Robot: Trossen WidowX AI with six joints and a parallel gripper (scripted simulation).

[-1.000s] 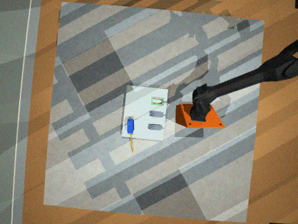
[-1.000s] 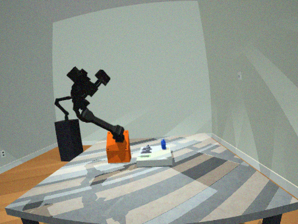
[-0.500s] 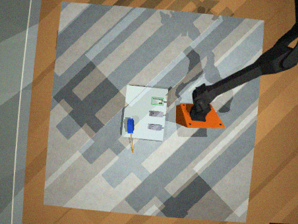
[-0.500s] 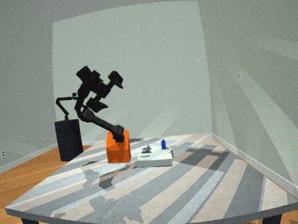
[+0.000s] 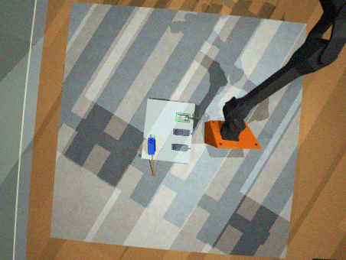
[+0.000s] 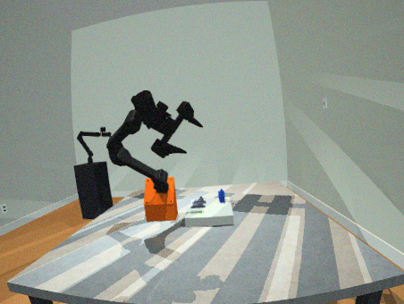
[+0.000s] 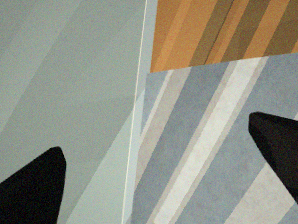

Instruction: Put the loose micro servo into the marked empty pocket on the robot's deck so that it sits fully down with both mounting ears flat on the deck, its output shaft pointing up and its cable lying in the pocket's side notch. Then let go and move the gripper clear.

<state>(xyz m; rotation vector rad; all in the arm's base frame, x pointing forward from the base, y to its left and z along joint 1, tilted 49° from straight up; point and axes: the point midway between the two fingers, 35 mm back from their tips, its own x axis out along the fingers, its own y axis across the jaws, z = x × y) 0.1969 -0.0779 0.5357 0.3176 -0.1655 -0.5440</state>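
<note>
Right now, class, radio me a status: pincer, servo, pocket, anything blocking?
Pincer open, empty, high above the table. Blue servo loose on deck's edge, cable trailing off. Green-marked pocket empty. Nothing blocking it.

Matt striped bench (image 6: 268,250); wood-look floor (image 6: 31,241); matt black fingers; smooth blue servo (image 5: 151,145); matt white deck (image 5: 164,130).

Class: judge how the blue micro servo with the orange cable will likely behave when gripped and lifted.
The blue micro servo is small beside the deck, so probably light. Its boxy body likely grips firmly and won't roll. The thin orange cable trailing off the deck will probably dangle and may snag.
</note>
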